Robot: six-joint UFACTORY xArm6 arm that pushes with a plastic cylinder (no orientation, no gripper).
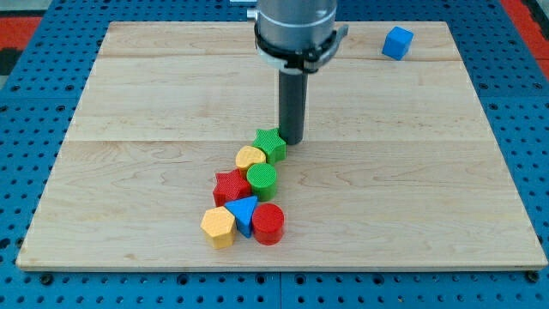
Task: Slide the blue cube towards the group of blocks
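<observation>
A blue cube (397,42) sits alone near the view's top right of the wooden board (129,172). A group of blocks lies below the middle: a green star (269,143), a yellow heart (250,157), a green cylinder (262,180), a red star (229,186), a blue triangle (243,213), a yellow hexagon (218,226) and a red cylinder (268,223). My tip (292,141) rests on the board just right of the green star, close to or touching it, far to the lower left of the blue cube.
The board lies on a blue perforated table (34,103). The arm's grey body (297,26) hangs over the board's top middle. A red patch (26,17) shows at the view's top left corner.
</observation>
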